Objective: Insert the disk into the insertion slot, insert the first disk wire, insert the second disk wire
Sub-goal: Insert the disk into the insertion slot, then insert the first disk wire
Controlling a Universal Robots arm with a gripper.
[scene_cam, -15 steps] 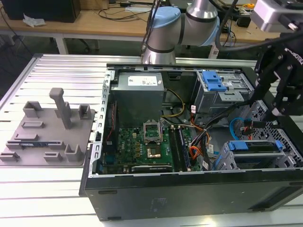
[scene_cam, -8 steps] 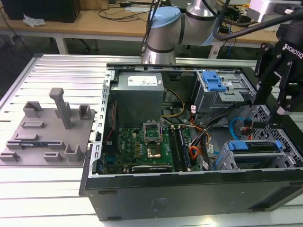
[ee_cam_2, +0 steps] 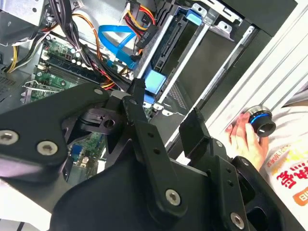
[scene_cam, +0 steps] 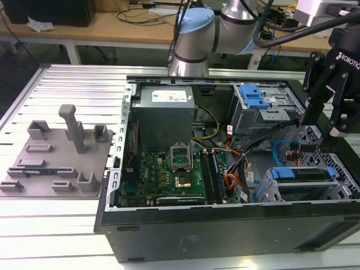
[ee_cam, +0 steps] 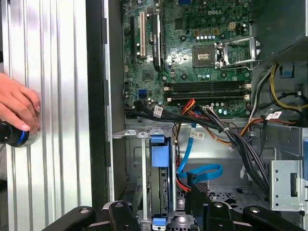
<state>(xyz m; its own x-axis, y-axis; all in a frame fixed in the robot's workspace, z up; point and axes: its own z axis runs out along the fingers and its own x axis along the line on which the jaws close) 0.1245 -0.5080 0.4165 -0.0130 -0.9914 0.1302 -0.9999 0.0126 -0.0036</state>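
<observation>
In the exterior view, an open computer case (scene_cam: 225, 225) lies on a slotted aluminium surface (scene_cam: 73, 79), with a grey fixture tray (scene_cam: 56, 157) at 9 o'clock from it. Inside the case, the power supply (scene_cam: 166, 109) sits at 12 o'clock from the green motherboard (scene_cam: 169, 169). The insertion slot (scene_cam: 271, 190) is in the case's 4 o'clock corner. The disk (scene_cam: 298, 174) in its blue carrier is already seated in the slot, at 6 o'clock from the taller bay with the blue latch (scene_cam: 253, 95). The gripper (scene_cam: 322, 129) hangs above the case at the exterior view's right, at about 1 o'clock from the disk, with a blue flat cable (scene_cam: 279, 151) looping just beside it. In the second wrist view, the gripper (ee_cam_2: 166, 103) has its jaws spread wide with nothing between them, and the disk (ee_cam_2: 155, 82) lies beyond one finger (ee_cam_2: 137, 96). The blue flat cable (ee_cam_2: 118, 38) curls beside the disk, and I cannot tell whether it is plugged in. A person's hand (ee_cam_2: 245, 139) rests on a black knob with a blue ring (ee_cam_2: 260, 122) outside the case. In the first wrist view, the gripper (ee_cam: 162, 192) hovers apart over the disk (ee_cam: 160, 154), which stands edge-on inside the insertion slot (ee_cam: 132, 159). The blue flat cable (ee_cam: 202, 171) lies just beside the disk, and the motherboard (ee_cam: 192, 43) is farther off. The hand (ee_cam: 17, 108) touches the knob (ee_cam: 17, 137) on the surface (ee_cam: 57, 120).
</observation>
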